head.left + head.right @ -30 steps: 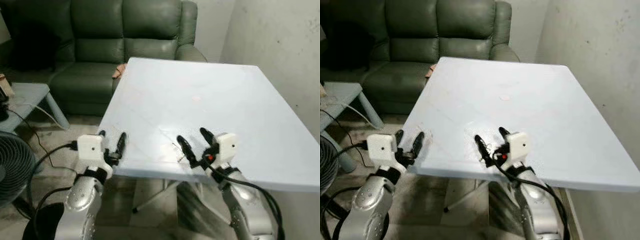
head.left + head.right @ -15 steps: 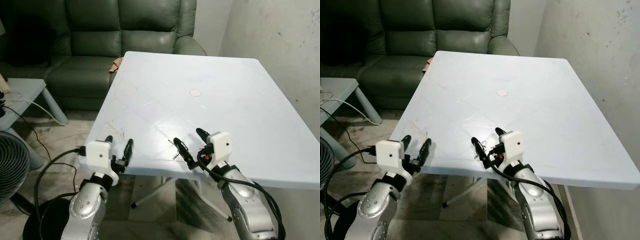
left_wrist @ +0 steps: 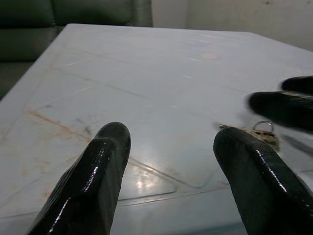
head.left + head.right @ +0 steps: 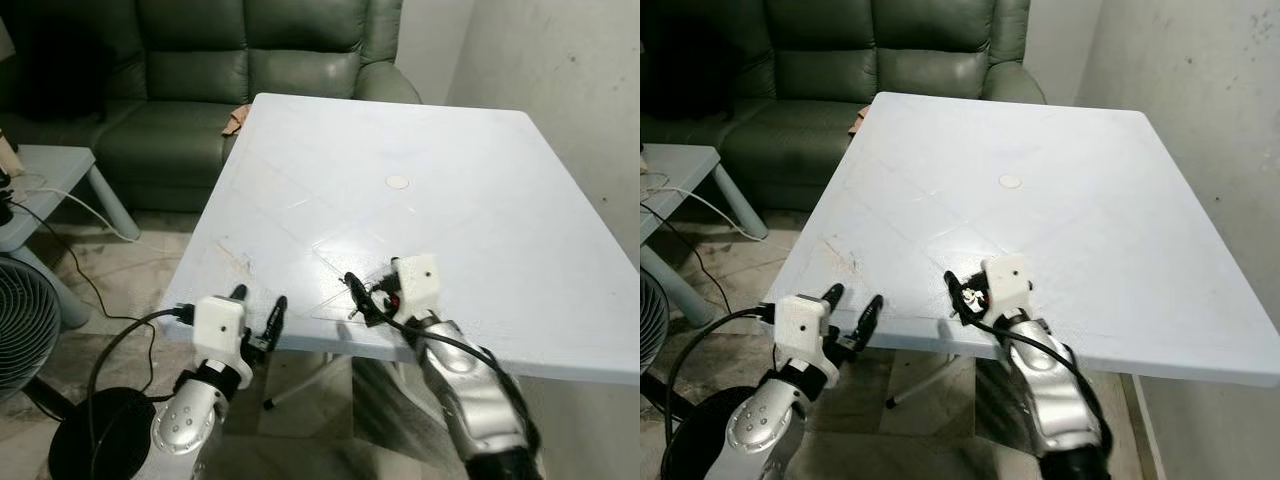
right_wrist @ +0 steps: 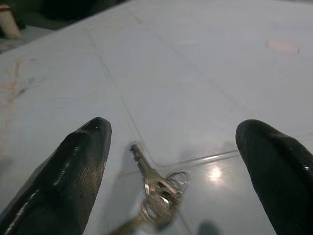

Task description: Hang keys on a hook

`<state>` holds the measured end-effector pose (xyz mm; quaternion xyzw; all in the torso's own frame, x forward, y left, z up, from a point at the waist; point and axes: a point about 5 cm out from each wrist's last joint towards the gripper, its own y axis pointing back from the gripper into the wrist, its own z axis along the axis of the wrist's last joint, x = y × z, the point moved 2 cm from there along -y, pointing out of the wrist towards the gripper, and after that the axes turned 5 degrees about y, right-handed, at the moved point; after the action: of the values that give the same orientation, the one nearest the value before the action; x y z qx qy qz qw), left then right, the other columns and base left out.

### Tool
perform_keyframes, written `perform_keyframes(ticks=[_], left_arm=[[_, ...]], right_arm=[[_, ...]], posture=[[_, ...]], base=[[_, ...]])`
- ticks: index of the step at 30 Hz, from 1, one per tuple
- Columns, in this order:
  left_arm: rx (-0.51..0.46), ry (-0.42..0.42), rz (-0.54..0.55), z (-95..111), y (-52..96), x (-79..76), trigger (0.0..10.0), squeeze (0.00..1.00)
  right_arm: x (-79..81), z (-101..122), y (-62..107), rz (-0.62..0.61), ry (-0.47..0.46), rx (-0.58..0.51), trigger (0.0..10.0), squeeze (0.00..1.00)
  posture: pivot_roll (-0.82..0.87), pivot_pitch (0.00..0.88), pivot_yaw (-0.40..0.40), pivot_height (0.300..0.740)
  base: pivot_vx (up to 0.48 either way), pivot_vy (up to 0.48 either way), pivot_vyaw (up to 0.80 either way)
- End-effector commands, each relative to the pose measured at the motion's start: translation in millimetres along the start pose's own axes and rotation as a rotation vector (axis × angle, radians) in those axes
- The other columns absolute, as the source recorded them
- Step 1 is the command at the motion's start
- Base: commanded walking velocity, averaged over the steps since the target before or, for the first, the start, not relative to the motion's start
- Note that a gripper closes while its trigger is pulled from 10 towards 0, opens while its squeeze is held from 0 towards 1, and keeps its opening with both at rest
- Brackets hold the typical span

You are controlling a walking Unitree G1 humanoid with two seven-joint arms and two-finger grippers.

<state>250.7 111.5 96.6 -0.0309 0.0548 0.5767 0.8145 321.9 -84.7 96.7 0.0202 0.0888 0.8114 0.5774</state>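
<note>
The step in hand looks like the pick-up; the keys (image 5: 159, 193) lie flat on the white table (image 4: 440, 190) near its near edge, and the right gripper (image 5: 176, 161) hangs just over them, its two fingers spread wide to either side and gripping nothing. The left gripper (image 4: 258, 312) hovers at the table's near-left edge, fingers parted and empty. Next, I judge, the right gripper must lower until its tips straddle the small key ring, then close on it; no hook is in sight, so finding one follows. No brand, label or writing can be read anywhere.
</note>
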Motion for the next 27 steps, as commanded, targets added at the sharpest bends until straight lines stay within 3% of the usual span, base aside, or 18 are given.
perform_keyframes(ticks=[1, 2, 3, 4, 6, 7, 9, 11, 12, 14, 16, 17, 21, 22, 23, 27], left_arm=[[-0.014, -0.032, -0.014, 5, 1.8, -0.9, 10.0, 0.0], [-0.015, -0.032, -0.015, 5, 1.9, -1.0, 10.0, 0.0], [-0.014, -0.033, -0.016, 5, 2.0, -1.3, 10.0, 0.0], [-0.013, -0.034, -0.016, 5, 2.1, -1.4, 10.0, 0.0], [-0.013, -0.037, -0.017, 5, 2.2, -1.6, 10.0, 0.0], [-0.013, -0.038, -0.016, 5, 2.1, -1.6, 10.0, 0.0], [-0.012, -0.038, -0.016, 5, 2.3, -1.7, 10.0, 0.0], [-0.011, -0.041, -0.015, 5, 2.6, -2.1, 10.0, 0.0], [-0.01, -0.042, -0.017, 5, 2.6, -2.4, 10.0, 0.0], [-0.007, -0.046, -0.027, 5, 2.5, -4.0, 10.0, 0.0], [-0.005, -0.052, -0.037, 4, 2.5, -5.7, 10.0, 0.0], [-0.003, -0.056, -0.05, 4, 2.5, -8.4, 10.0, 0.0], [-0.001, -0.053, -0.068, 3, 2.7, -12.7, 10.0, 0.0], [0.001, -0.055, -0.071, 3, 2.8, -13.3, 10.0, 0.0], [0.003, -0.057, -0.074, 2, 3.0, -13.6, 10.0, 0.0], [0.005, -0.059, -0.079, 2, 3.1, -14.1, 10.0, 0.0]], right_arm=[[-1.6, -4, -3.4, -0.044, -0.018, 0.044, 10.0, 0.0], [-1.4, -4, -4.1, -0.051, -0.025, 0.05, 10.0, 0.0], [0.4, -5, -5.5, -0.053, -0.064, 0.062, 8.7, 0.0], [1.1, -5, -5.8, -0.053, -0.078, 0.062, 8.7, 0.0], [2.2, -6, -6.7, -0.058, -0.106, 0.078, 6.2, 0.0], [2.7, -6, -7.2, -0.058, -0.113, 0.085, 6.2, 0.0], [2.5, -6, -7.1, -0.062, -0.107, 0.085, 3.3, 0.0], [2.0, -6, -6.2, -0.062, -0.094, 0.083, 2.8, 0.0], [1.4, -6, -5.4, -0.06, -0.091, 0.083, 3.2, 0.0], [0.1, -7, -3.8, -0.053, -0.088, 0.084, 2.7, 0.0], [-0.5, -8, -2.8, -0.048, -0.086, 0.085, 3.0, 0.0], [-1.0, -8, -1.8, -0.043, -0.082, 0.085, 1.7, 0.0], [-1.8, -9, 0.3, -0.033, -0.061, 0.082, 1.6, 0.0], [-1.9, -10, 0.7, -0.033, -0.054, 0.082, 2.3, 0.0], [-1.8, -10, 0.9, -0.032, -0.05, 0.082, 1.1, 0.0], [-1.6, -11, 1.6, -0.028, -0.049, 0.084, 0.7, 0.0]], posture=[[-0.1, 0.062, -0.005, 0.74], [-0.1, 0.062, -0.005, 0.74], [-0.1, 0.062, -0.003, 0.74], [-0.1, 0.062, -0.003, 0.74], [-0.1, 0.063, -0.003, 0.74], [-0.1, 0.063, -0.003, 0.74], [-0.1, 0.063, -0.002, 0.74], [-0.1, 0.063, -0.002, 0.74], [-0.1, 0.064, -0.003, 0.74], [-0.1, 0.065, -0.002, 0.74], [-0.1, 0.065, -0.002, 0.74], [-0.1, 0.065, -0.002, 0.74], [-0.11, 0.066, -0.001, 0.74], [-0.11, 0.065, -0.001, 0.74], [-0.11, 0.065, 0.0, 0.74], [-0.11, 0.065, 0.0, 0.74]], base=[[0.0, 0.0, 0.0], [0.0, 0.0, 0.0], [0.0, 0.0, 0.0], [0.0, 0.0, 0.0], [0.0, 0.0, 0.0], [0.0, 0.0, 0.0], [0.0, 0.0, 0.0], [0.0, 0.0, 0.0], [0.0, 0.0, 0.0], [0.0, 0.0, 0.0], [0.0, 0.0, 0.0], [0.0, 0.0, 0.0], [0.0, 0.0, 0.0], [0.0, 0.0, 0.0], [0.0, 0.0, 0.0], [0.0, 0.0, 0.0]])
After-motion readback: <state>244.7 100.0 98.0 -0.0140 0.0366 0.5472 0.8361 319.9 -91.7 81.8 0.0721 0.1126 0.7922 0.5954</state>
